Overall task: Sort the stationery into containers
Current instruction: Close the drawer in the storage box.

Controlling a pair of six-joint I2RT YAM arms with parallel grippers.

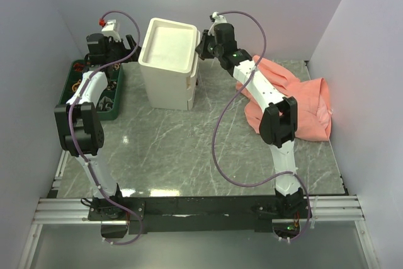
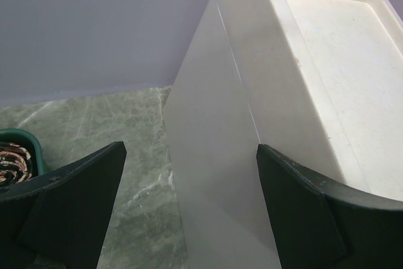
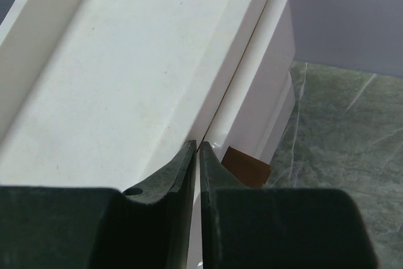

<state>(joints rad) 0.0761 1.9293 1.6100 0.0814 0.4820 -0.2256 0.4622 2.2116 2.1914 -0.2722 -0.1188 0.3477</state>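
Here's what we see: the cream cabinet [image 1: 167, 48] stands at the far middle of the desk [image 1: 189, 149], with both arms reaching up to it, one on each side.

The left tool [image 1: 121, 45] hangs just beside the cabinet's left wall, near the top. In its wrist view the left tool [image 2: 190, 149] is spread wide and released, with the cabinet's upright corner [image 2: 214, 155] framed between the two fingers and nothing touching them.

The right tool [image 1: 203, 45] sits at the cabinet's upper right edge. Up close, the right tool [image 3: 196, 146] is clenched, tips nearly meeting with only a slit between them, right over the rim of the cabinet's recessed top [image 3: 126, 61]. We can't tell if it pinches that rim. Just below the fingers we spot a drawer front with a brown handle [image 3: 247, 167].

The stationery [image 1: 77, 84] lies in a green tray [image 1: 108, 113] left of the cabinet, partly under the left arm and too small for us to tell apart. A salmon cloth [image 1: 302, 99] is bunched up on the right side.
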